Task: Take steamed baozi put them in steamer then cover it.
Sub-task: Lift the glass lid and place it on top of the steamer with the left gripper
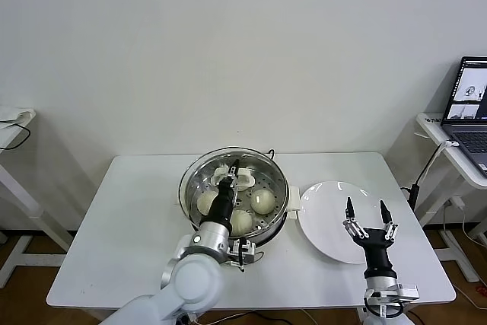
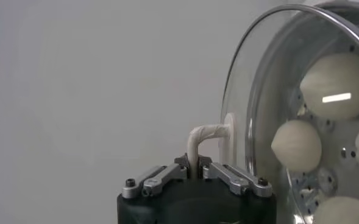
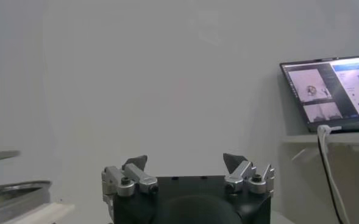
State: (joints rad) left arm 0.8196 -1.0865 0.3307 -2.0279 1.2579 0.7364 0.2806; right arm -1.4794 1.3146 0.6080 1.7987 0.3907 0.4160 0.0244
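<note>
We see the large round shiny stainless-steel steamer point(image 1: 196, 180) at the middle of the white rectangular table point(image 1: 129, 218), with bare tabletop to its left and the flat round white plate point(image 1: 323, 215) just beside its right edge. Our left gripper point(image 1: 230, 175) is clamped on the cream-white bar handle of the round clear glass cover point(image 2: 243, 103), which sits over the steamer. Beneath the glass lie the small cream-white baozi point(image 1: 262, 201) on the perforated tray. Our right gripper point(image 1: 366, 213) hovers above the plate, jaws wide apart, holding nothing. A laptop point(image 1: 472, 108) stands on a side table at far right.
</note>
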